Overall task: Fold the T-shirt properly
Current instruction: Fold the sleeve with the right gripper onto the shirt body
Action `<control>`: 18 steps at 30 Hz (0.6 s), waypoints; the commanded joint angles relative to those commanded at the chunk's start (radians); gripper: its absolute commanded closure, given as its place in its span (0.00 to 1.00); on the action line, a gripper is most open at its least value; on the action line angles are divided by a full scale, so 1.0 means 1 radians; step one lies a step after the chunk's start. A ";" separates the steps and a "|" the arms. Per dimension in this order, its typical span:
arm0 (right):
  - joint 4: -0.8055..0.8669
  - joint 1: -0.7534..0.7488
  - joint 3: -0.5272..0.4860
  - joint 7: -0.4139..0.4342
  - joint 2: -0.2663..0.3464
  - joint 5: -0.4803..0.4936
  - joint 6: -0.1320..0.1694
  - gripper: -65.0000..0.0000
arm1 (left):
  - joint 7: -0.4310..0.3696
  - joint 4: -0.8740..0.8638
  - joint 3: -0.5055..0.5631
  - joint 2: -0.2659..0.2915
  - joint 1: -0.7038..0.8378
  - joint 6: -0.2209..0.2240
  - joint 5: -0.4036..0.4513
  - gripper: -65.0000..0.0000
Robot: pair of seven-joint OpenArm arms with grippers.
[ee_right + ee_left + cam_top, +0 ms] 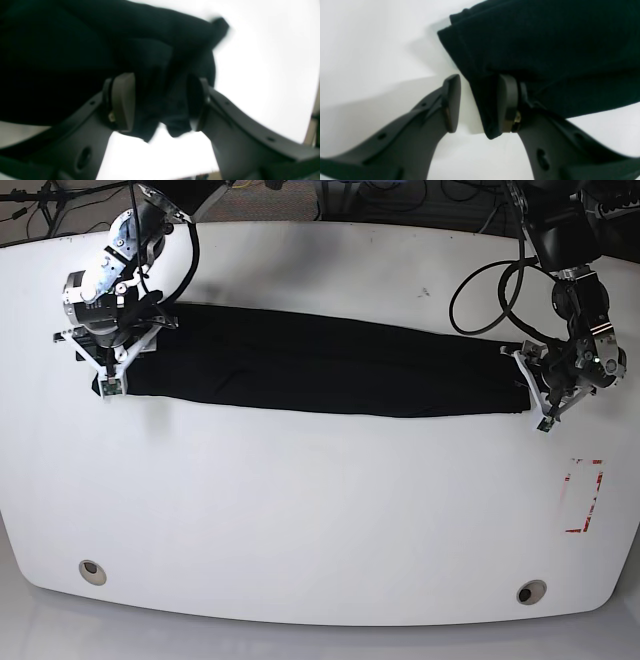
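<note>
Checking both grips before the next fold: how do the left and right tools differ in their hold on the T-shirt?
The left tool is open, one pad on bare table, the other against the T-shirt edge; the right tool has a bunched fold filling the gap between its pads. The left tool's cloth lies flat; the right tool's is gathered and blurred. Both sit at opposite ends of the long folded strip.
</note>
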 joint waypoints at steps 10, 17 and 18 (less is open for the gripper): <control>0.000 0.032 0.038 0.000 0.002 0.000 0.000 0.52 | 0.000 0.003 0.000 0.003 -0.005 0.000 -0.002 0.65; -0.005 0.055 0.037 0.000 -0.015 0.002 0.000 0.65 | 0.000 0.005 0.000 0.005 -0.006 0.000 -0.002 0.65; -0.006 0.058 0.034 0.000 -0.025 0.002 0.000 0.70 | 0.000 0.005 0.000 0.005 -0.006 0.000 -0.002 0.65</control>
